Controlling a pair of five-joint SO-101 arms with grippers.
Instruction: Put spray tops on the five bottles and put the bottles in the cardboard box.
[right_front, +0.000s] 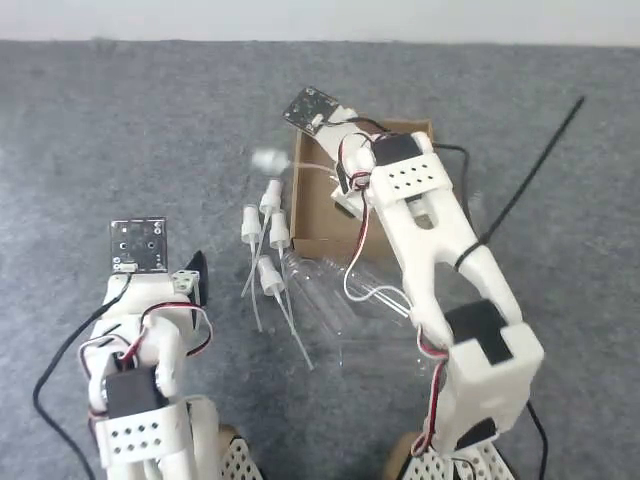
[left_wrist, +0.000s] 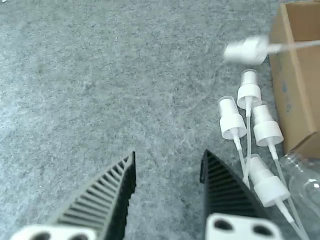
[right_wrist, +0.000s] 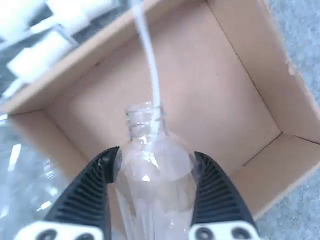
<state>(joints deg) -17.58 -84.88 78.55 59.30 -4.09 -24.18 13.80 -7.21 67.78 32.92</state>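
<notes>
My right gripper (right_wrist: 155, 160) is shut on a clear bottle (right_wrist: 150, 175) held over the cardboard box (right_wrist: 210, 75), neck (right_wrist: 145, 117) pointing into the box. A thin white tube (right_wrist: 149, 60) runs to the bottle's mouth. Its spray top (right_front: 268, 160) hangs blurred just beyond the box's left wall (right_front: 300, 190). Several more spray tops (right_front: 270, 232) lie on the carpet left of the box. My left gripper (left_wrist: 167, 165) is open and holds nothing, low over bare carpet near those spray tops (left_wrist: 248, 125).
Clear bottles (right_front: 325, 290) lie on their sides in front of the box, partly under the right arm (right_front: 440, 240). One bottle's shoulder (left_wrist: 306, 172) lies close to the spray tops. Grey carpet (right_front: 120, 140) lies open to the left and back.
</notes>
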